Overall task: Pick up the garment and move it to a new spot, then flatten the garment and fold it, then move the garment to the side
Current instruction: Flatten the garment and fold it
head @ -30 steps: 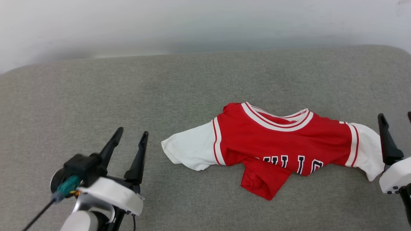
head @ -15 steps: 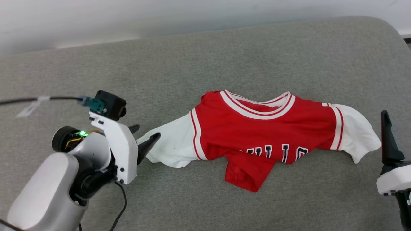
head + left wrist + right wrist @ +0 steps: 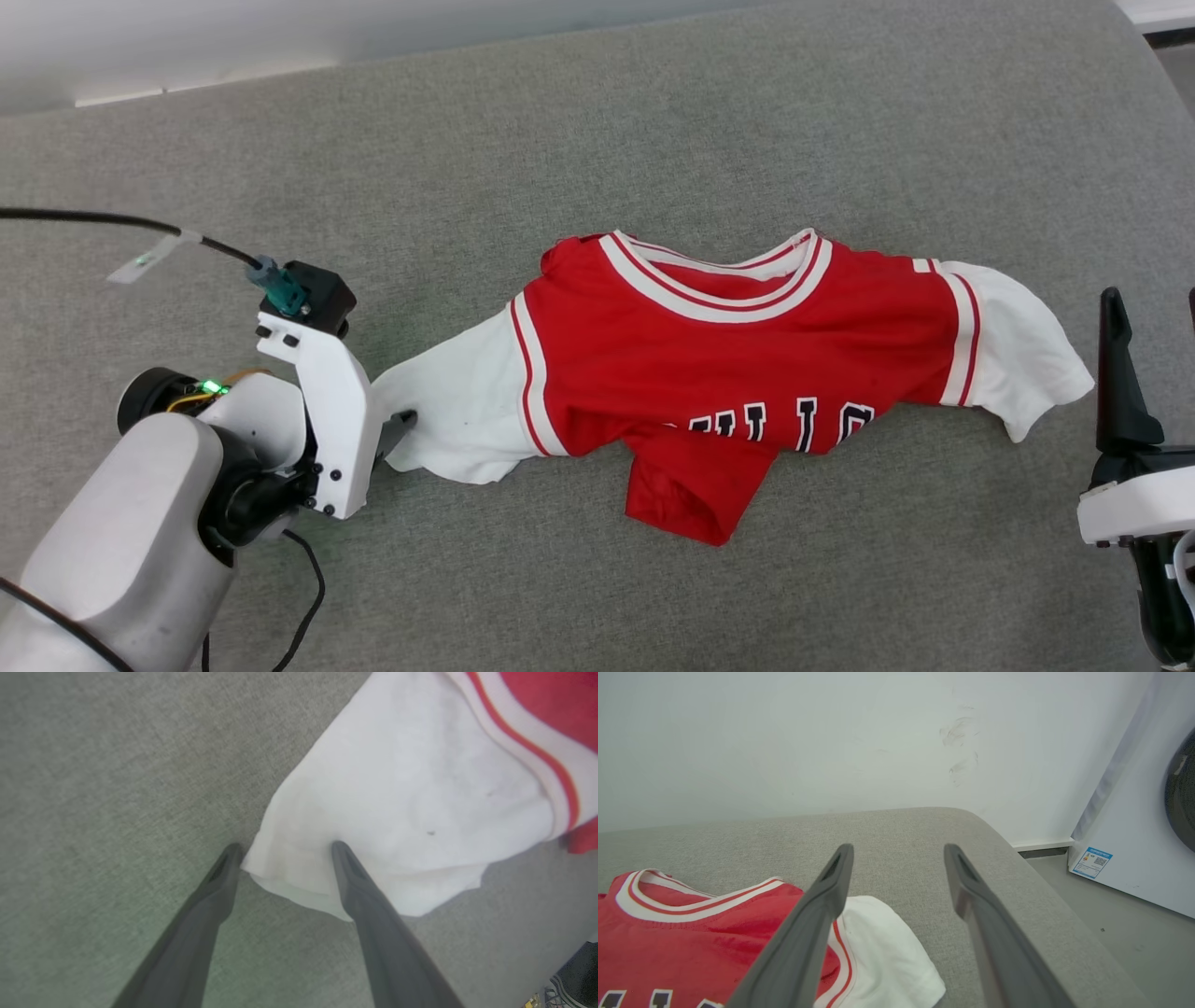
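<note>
The garment (image 3: 728, 373), a red jersey with white sleeves and a striped collar, lies rumpled on the grey cushion (image 3: 560, 140), its lower hem bunched under the dark letters. In the head view my left gripper (image 3: 392, 431) points down at the end of the left white sleeve (image 3: 448, 411), mostly hidden by its wrist. The left wrist view shows this gripper (image 3: 285, 851) open, one finger on the cushion beside the sleeve's corner (image 3: 373, 812) and the other pressing on the cloth. My right gripper (image 3: 1150, 313) hangs open just right of the right sleeve (image 3: 1013, 345); it (image 3: 899, 851) holds nothing.
A black cable (image 3: 93, 221) runs from the left wrist across the cushion's left part. The cushion's rounded right edge (image 3: 1041, 891) drops to a grey floor, where a white appliance (image 3: 1134, 835) stands by the pale wall (image 3: 784, 742).
The camera has tipped down and turned. My left arm has swung in from the bare cushion, turned its fingers downward and reached the left sleeve's end. The right gripper stays beside the right sleeve.
</note>
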You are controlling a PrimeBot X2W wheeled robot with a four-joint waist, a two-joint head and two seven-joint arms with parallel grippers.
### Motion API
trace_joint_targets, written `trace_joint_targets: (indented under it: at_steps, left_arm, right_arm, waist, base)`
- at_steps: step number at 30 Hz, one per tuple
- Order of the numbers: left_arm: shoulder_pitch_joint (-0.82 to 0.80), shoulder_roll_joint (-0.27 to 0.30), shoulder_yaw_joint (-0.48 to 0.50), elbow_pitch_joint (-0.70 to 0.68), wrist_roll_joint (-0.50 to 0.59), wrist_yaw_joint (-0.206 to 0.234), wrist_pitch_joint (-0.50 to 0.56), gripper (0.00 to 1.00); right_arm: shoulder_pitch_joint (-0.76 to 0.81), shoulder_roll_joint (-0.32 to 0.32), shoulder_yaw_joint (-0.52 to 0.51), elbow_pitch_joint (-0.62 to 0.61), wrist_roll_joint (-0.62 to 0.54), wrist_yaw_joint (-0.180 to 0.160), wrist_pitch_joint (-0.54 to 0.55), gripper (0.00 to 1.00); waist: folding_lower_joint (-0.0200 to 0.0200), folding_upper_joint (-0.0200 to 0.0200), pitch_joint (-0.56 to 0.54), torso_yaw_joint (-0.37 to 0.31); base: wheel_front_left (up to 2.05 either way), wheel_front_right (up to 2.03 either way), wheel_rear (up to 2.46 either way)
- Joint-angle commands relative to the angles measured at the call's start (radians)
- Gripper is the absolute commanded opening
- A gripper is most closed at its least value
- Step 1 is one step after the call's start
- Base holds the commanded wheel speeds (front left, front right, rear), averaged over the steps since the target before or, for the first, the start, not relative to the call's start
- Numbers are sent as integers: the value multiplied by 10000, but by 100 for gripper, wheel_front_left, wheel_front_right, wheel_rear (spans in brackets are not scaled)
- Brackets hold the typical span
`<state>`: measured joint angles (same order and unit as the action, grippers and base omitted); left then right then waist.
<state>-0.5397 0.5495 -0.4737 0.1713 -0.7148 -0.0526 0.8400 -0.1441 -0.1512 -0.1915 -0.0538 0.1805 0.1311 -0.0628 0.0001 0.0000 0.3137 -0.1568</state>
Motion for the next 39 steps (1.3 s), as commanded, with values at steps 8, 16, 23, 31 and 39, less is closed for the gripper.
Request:
trace_joint_targets:
  at_steps: [8,16,23,31,39]
  left_arm:
    - [222,-91,-277,632,98,-131,-250,0]
    - [824,410,429,-707,337,97,-1907,0]
    - [1538,1143,1305,-3366,202,216,-2903,0]
    - [1862,1311,1308,-4979,138,238,-2848,0]
    - [1534,1133,1012,-5926,282,260,-2703,0]
  right_arm:
    - [-171,-96,113,216,-59,-7,-143,100]
    - [237,-760,602,328,156,-7,1069,100]
    - [291,-1656,424,-177,934,-7,4438,100]
    - [-681,-2169,325,236,1031,-7,7106,100]
    - [-1568,-2817,962,1820,1017,-7,8686,100]
  waist:
    - [-1,0,126,-45]
    - [-1,0,-504,271]
    - [-1,0,-747,980]
    - [-1,0,-524,1387]
    - [-1,0,-167,1890]
  base:
    - [0,0,0]
    - [0,0,0]
    - [0,0,0]
    - [0,0,0]
    - [0,0,0]
